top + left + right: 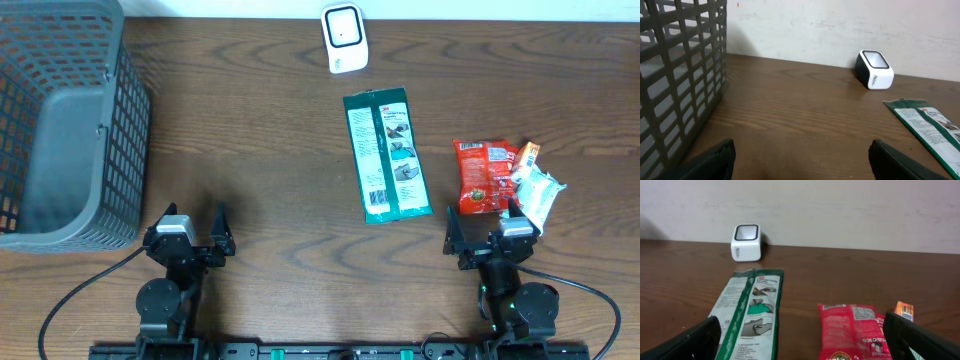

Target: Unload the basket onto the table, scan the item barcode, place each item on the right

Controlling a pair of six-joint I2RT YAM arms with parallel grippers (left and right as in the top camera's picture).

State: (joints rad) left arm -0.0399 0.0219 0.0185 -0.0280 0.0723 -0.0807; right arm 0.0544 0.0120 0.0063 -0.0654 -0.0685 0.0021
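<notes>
The left gripper hung well above the near edge of the table, its jaws spread wide with nothing between them; the right gripper hung above the same edge on the other side, jaws likewise wide and empty; both pointed toward the far edge.

The white barcode scanner stood upright at the far edge of the table, near the middle, its dark window framed in white; just nearer than it lay a long green 3M package, flat on the wood, printed side up, its length running from far to near with a slight tilt; scanner and package were close but apart.

To the right of the green package lay a red snack packet, flat, directly ahead of the right gripper and well below its fingertips; they did not touch; a smaller white and orange packet overlapped the red one's right edge.

A grey mesh basket occupied the far left corner, well apart from the packages; its near wall stood just ahead and left of the left gripper.
</notes>
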